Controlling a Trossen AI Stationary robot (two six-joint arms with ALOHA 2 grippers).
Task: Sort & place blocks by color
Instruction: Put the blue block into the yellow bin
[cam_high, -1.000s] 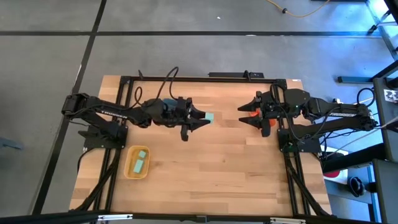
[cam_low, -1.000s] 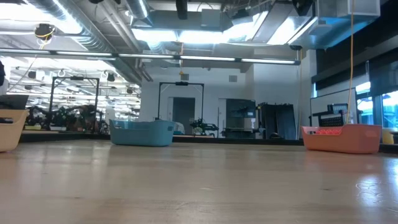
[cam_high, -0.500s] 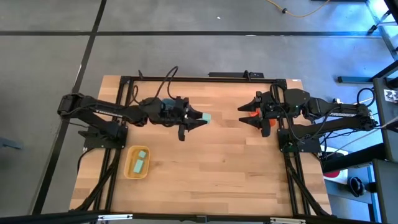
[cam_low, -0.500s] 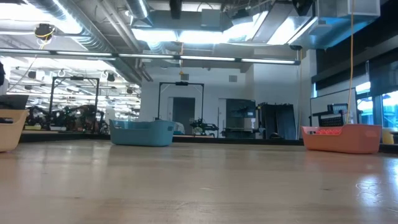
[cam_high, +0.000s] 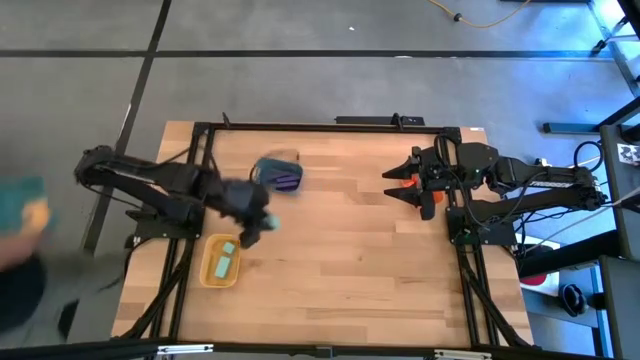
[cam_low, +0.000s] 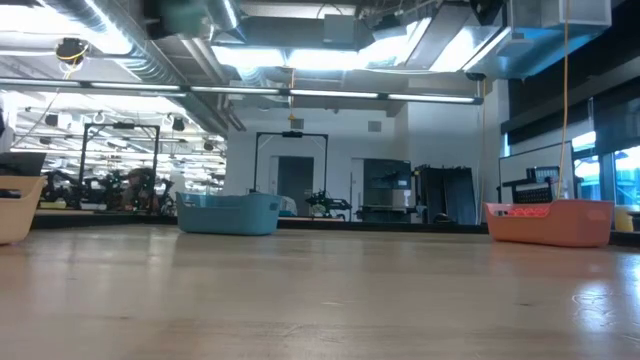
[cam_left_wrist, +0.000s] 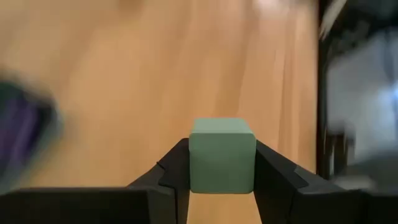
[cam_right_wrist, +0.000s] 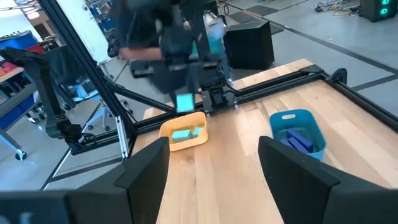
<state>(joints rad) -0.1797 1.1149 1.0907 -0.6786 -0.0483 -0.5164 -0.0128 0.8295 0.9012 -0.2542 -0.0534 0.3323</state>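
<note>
**On the tabletop: tubs holding sorted blocks**

At eight o'clock, the yellow tub (cam_high: 221, 261) is holding mint-green blocks (cam_high: 226, 258); at eleven, the blue tub (cam_high: 279, 174) is holding purple blocks (cam_high: 287, 180). Left gripper (cam_high: 262, 222) jaws are pinching a mint-green block (cam_left_wrist: 222, 155) beside the yellow tub. Right gripper (cam_high: 398, 187) jaws are hanging spread at two o'clock.

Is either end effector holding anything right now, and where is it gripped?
The left end effector pinches a mint-green block by its two opposite side faces. The right end effector is open, holding nothing.

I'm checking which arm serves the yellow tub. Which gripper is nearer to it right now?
Left. The left gripper, shut on a green block, hangs beside the yellow tub; the right gripper waits across the table.
</note>
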